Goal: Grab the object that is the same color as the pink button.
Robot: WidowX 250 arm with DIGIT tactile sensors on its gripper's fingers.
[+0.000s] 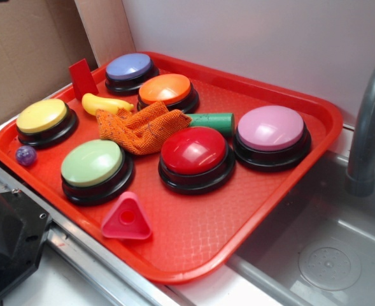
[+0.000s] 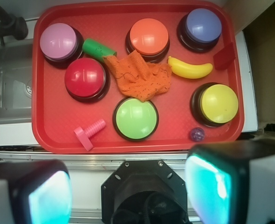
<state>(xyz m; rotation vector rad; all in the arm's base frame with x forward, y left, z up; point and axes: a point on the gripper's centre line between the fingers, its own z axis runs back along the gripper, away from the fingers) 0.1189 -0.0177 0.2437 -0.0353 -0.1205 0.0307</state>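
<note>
I am hovering high above the red tray (image 2: 44, 135), looking straight down through my wrist view. My pincer (image 2: 128, 189) is standing released — the two blurred fingers (image 2: 48, 196) are sitting wide apart at the bottom of the view, with nothing between them.

The pink object (image 1: 127, 218) is lying on the near part of the tray, close to the front rim. From the exterior view it is showing as a rounded triangle with a round hole in its middle; from above (image 2: 88, 134) it is looking more like a flat head with a short ribbed stem pointing toward the green button (image 2: 135, 118). It is sitting just beside that green button, apart from it, and well apart from my fingers.

The pink button (image 2: 59, 41) is resting at the far corner of the tray, nearest the sink (image 1: 327, 255) and the grey faucet (image 1: 368, 127). Just beside it the red button (image 2: 85, 78) is sitting, and a green cylinder (image 2: 99, 49) is lying between those two and the orange button (image 2: 149, 37).

An orange cloth (image 2: 139, 77) is lying crumpled in the middle of the tray, touching the green cylinder's end. A yellow banana (image 2: 190, 69) is lying beside it, with a red upright block (image 1: 83, 79) and the blue-purple button (image 2: 202, 25) near the other far corner. The yellow button (image 2: 219, 103) and a small purple ball (image 2: 196, 135) are sitting along the remaining side.
</note>
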